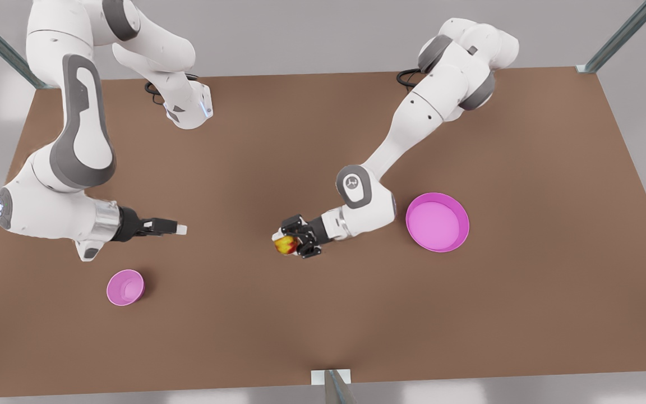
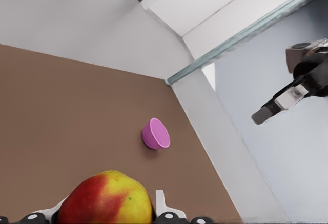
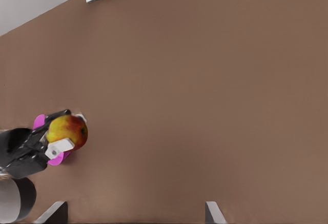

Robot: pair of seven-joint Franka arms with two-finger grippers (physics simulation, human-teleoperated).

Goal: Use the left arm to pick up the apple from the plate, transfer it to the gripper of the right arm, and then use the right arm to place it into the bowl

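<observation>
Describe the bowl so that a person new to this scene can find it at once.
On the brown table, look near the front view's left, just below the open right gripper. There stands the bowl: small, deep and pink, unlike the wide shallow plate across the table.

Bare desk point(image 1: 323, 314) lies open between the left end effector point(image 1: 285, 244), clamped on the apple point(image 1: 285, 245), and the spread-fingered right end effector point(image 1: 180, 228); bowl point(image 1: 125, 287) sits near-left, plate point(image 1: 437, 222) right.
</observation>
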